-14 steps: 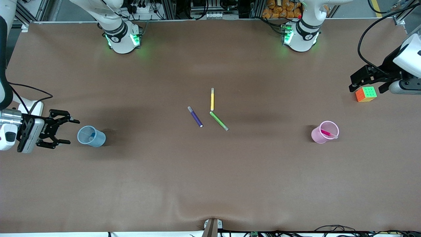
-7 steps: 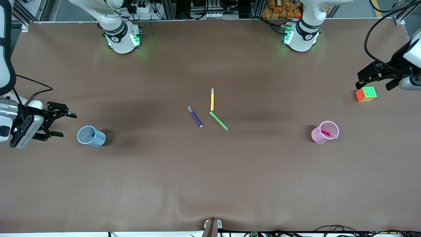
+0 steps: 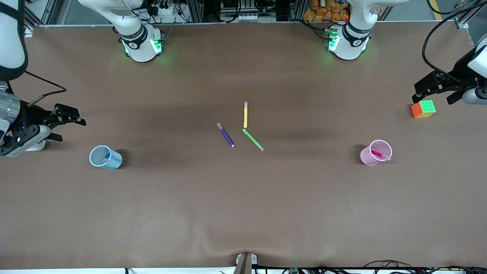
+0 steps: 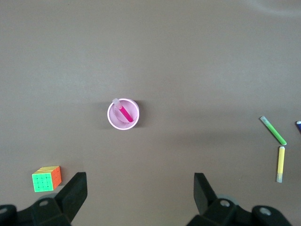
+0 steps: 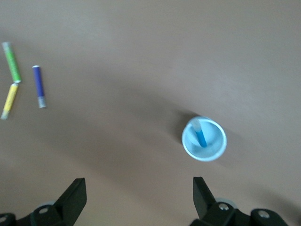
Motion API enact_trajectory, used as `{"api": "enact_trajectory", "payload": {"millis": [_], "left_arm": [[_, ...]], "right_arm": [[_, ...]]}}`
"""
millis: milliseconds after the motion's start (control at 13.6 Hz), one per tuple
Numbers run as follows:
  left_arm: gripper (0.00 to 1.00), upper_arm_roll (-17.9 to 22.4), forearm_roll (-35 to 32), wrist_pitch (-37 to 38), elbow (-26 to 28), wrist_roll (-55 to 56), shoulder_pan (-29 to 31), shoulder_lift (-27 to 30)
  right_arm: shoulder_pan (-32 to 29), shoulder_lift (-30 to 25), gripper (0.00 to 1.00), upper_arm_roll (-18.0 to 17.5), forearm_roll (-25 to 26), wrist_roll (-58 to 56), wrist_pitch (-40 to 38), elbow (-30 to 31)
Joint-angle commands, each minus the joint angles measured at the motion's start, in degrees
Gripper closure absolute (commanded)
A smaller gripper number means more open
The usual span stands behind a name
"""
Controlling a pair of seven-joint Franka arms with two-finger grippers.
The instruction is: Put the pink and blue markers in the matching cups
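Note:
The pink marker [image 3: 378, 153] leans inside the pale pink cup [image 3: 366, 156] toward the left arm's end; both show in the left wrist view, marker [image 4: 124, 113] in cup [image 4: 111, 117]. The blue marker [image 5: 201, 137] stands inside the light blue cup [image 5: 215, 142]; the cup [image 3: 114, 161] sits toward the right arm's end. My right gripper [image 3: 70, 129] is open and empty, over the table beside the blue cup; its wrist view [image 5: 138, 188] shows the jaws wide apart. My left gripper [image 3: 432, 95] is open and empty over the table by the cube, also wide in its wrist view [image 4: 139, 188].
A dark purple marker [image 3: 226, 135], a yellow marker [image 3: 245, 114] and a green marker [image 3: 253, 140] lie together mid-table. A Rubik's cube [image 3: 423, 109] sits at the left arm's end, far below my left gripper.
My right gripper has drawn away from the blue cup toward the table's end and the robots' side. My left gripper shifted slightly outward early on, then held still. Cups and markers have not moved.

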State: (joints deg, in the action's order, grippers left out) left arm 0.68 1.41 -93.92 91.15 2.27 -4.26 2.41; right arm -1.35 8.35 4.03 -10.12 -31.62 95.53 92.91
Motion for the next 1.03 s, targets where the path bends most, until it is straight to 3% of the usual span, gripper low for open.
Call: {"api": "enact_trajectory", "payload": {"millis": [0,441,956], "left_arm": [[0.0,-0.06,-0.88,2.42,-1.67,-0.16,0.12,0.4],[0.0,-0.06,-0.53,2.6,-1.67,-0.34,0.13,0.14],[0.0,-0.06,-0.18,2.96,-1.67,-0.42,0.21,-0.12]], "right_arm": [[0.03,-3.07,0.0,0.27,5.79,7.17,0.01,1.04],[0.21,-7.73,0.0,0.01,6.25,21.32,-4.38,1.13],[-0.32,-8.26,0.0,0.54,6.42,31.09,-12.55,-3.62]]}}
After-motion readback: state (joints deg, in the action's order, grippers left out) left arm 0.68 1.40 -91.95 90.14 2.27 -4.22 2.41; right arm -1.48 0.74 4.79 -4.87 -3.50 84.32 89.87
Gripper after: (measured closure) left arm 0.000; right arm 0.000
